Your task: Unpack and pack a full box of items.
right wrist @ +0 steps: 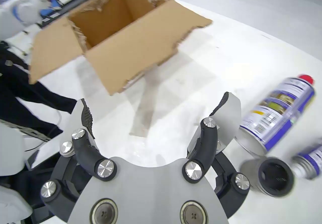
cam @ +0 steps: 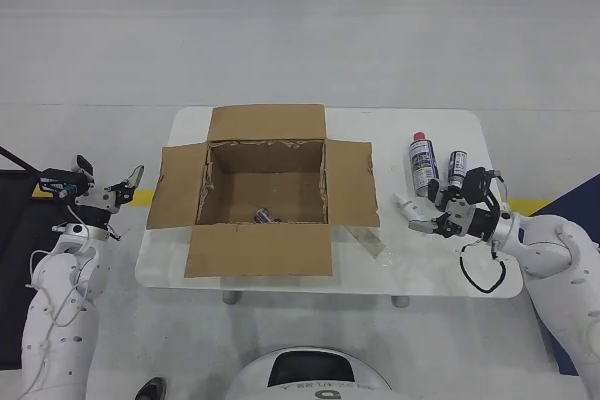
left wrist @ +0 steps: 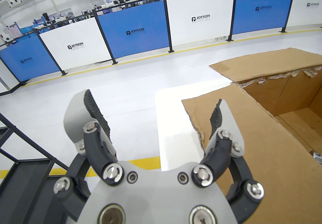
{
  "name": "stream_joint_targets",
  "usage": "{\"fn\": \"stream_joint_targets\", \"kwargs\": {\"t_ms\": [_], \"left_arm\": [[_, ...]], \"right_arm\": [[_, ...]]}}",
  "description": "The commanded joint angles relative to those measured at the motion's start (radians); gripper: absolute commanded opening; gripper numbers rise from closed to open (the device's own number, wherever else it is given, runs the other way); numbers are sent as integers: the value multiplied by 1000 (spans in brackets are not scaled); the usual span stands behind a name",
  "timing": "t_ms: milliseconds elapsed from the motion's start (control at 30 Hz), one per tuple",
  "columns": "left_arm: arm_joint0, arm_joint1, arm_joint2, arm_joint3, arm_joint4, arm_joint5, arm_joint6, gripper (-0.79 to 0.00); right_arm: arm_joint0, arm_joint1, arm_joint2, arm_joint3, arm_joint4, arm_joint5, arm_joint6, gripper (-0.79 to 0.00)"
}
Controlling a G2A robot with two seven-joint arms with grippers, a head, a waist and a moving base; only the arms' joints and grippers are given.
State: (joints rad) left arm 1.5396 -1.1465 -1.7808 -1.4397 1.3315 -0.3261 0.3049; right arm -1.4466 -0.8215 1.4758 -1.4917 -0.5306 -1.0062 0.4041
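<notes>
- Right pincer – wide open, holding nothing, low over the table on the right side of the box.
- Left pincer – also wide open and empty, out past the table's left edge, level with the box's left flap.
- The box sits mid-table with all four flaps folded out. I see one small item on its floor near the front wall, too small to tell what it is.
- The large spray can lies on its side just beside the right pincer. Its long axis runs away from me, red cap at the far end and base towards the pincer.
- The small can lies parallel to it, one step further right. A grey cylinder sits next to both, close under the right wrist.
- My read is that unpacking is nearly done, with only the one item left inside.
- Key relation: the cans are to the outer side of the right pincer and almost touching it. The left pincer is well apart from them, across the whole box.
- So anything with the cans goes to the right arm. The jaws would need to close across the can, not along its length.
- The item in the box looks about equally far from both pincers, so I can't call which is nearer.
</notes>
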Motion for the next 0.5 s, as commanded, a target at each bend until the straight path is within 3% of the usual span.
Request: {"fn": "stream_joint_targets", "kwargs": {"t_ms": [0,300,467], "left_arm": [[0,0,0,0,0,0,0,0],[0,0,0,0,0,0,0,0],[0,0,0,0,0,0,0,0]], "right_arm": [[0,0,0,-2,-51,59,0,0],[4,-1,3,-7,-37,63,-16,0],[76,-13,-34,13,15,106,-53,0]]}}
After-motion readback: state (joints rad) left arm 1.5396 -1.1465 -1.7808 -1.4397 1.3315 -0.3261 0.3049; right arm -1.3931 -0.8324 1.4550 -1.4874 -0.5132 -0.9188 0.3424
